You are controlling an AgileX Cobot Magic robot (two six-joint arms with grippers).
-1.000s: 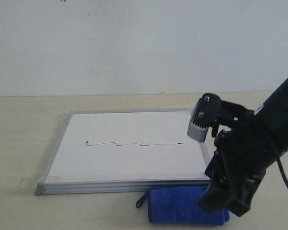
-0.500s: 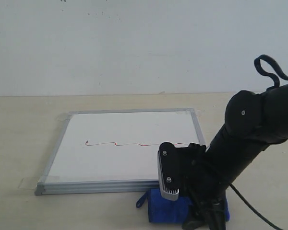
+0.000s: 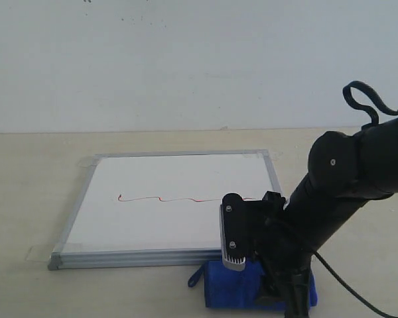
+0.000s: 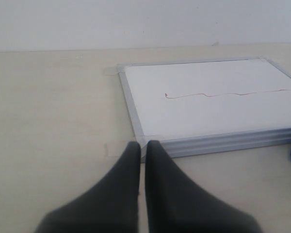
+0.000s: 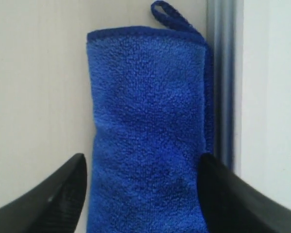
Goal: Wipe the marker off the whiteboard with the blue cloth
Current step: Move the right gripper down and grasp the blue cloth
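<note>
The whiteboard lies flat on the table, its silver frame taped at the corners. A thin wavy red-brown marker line runs across its middle; the left wrist view shows the same marker line on the whiteboard. The blue cloth lies on the table against the board's near edge, its loop pointing left. My right gripper is open, one finger on each side of the blue cloth. In the exterior view the arm hides those fingers. My left gripper is shut and empty, near the board's corner.
The beige table runs up to a white wall at the back. Clear tape tabs stick out from the board's corners. The right arm and its wrist camera block reach over the board's near right corner.
The right arm has swung down and left from beside the board's right edge onto the cloth, then settled slightly. The board, marker line and cloth have stayed put.
</note>
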